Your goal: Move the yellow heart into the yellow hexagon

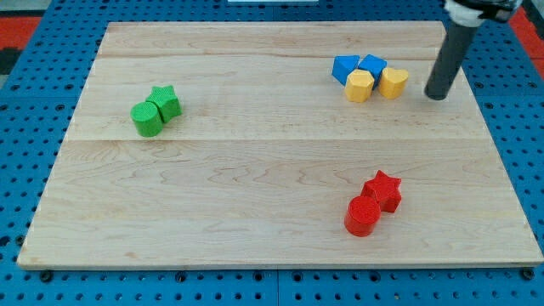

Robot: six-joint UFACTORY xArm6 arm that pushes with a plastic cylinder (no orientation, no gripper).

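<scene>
My tip [436, 95], a bare rod with nothing held, sits just right of the yellow heart [393, 82], which still looks to be just short of the yellow hexagon [360, 86] by the blue blocks [358, 67], so next comes a short leftward nudge

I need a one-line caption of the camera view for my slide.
My tip stands right of the yellow heart, which sits beside the yellow hexagon.
</scene>
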